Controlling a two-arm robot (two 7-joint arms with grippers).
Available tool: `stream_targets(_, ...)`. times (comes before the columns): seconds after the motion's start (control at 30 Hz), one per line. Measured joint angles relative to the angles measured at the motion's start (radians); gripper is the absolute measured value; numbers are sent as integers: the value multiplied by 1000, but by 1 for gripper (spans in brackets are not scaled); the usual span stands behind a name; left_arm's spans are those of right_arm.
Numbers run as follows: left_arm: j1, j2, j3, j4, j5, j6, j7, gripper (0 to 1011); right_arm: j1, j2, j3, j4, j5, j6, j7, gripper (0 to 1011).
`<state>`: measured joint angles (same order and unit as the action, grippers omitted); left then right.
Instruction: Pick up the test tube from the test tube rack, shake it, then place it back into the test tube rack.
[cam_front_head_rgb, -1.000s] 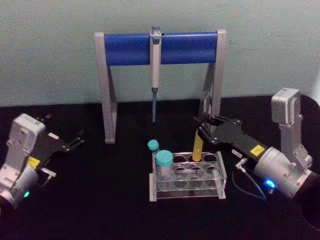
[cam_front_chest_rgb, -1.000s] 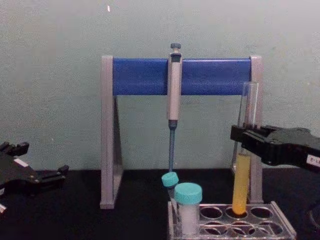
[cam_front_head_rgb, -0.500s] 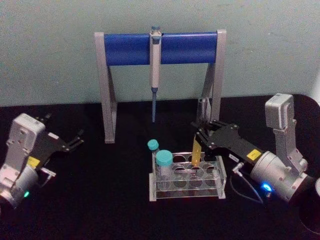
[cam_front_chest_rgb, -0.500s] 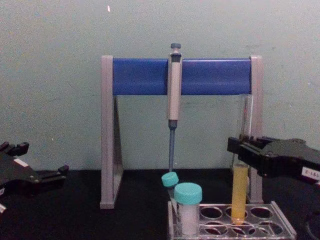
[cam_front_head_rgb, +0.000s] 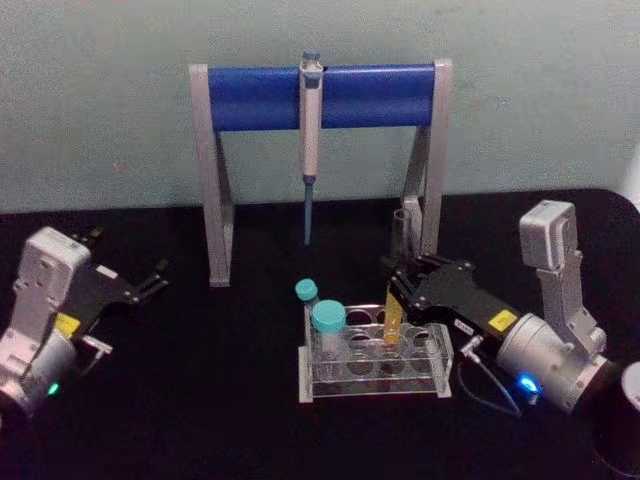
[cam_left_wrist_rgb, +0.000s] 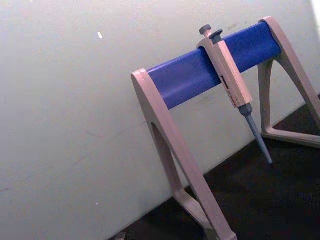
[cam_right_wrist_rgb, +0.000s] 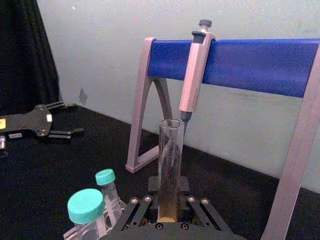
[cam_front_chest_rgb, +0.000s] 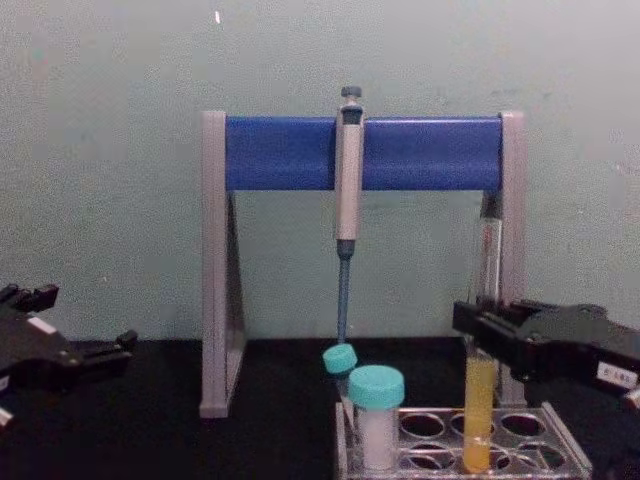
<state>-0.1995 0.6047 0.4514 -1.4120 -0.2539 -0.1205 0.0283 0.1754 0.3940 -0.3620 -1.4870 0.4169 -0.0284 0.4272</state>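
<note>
The test tube (cam_front_head_rgb: 394, 318) stands upright in a back-row hole of the clear test tube rack (cam_front_head_rgb: 372, 384), its yellow-orange liquid down inside the rack (cam_front_chest_rgb: 566, 445). My right gripper (cam_front_head_rgb: 396, 290) is shut on the tube (cam_front_chest_rgb: 479, 398) just above the liquid, reaching in from the right (cam_front_chest_rgb: 478, 326). In the right wrist view the clear upper tube (cam_right_wrist_rgb: 170, 155) rises from between the fingers (cam_right_wrist_rgb: 142, 206). My left gripper (cam_front_head_rgb: 140, 272) (cam_front_chest_rgb: 85, 335) is parked open at the far left, away from the rack.
A grey-and-blue pipette stand (cam_front_head_rgb: 320, 95) holding a grey-blue pipette (cam_front_head_rgb: 310, 140) rises behind the rack. Two teal-capped vials (cam_front_head_rgb: 327, 330) stand in the rack's left end. The black tabletop (cam_front_head_rgb: 210, 400) lies bare between the rack and the left arm.
My right gripper has come down and slightly towards me with the test tube. The tube's bottom has sunk from above the rack into a back-row hole. The left arm has not moved.
</note>
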Motion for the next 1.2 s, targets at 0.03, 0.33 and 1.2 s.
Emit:
stream_targets(0.03,0,0,0,0,0,0,0,1010,-1,-1,0,2,-2,-1,-1,229)
stream_targets(0.33,0,0,0,0,0,0,0,1010,-7,-8,1,14,-10,-3,-3,229)
stream_targets(1.2,0,0,0,0,0,0,0,1009,-7,-21,-3,41,-29,3,-4,229)
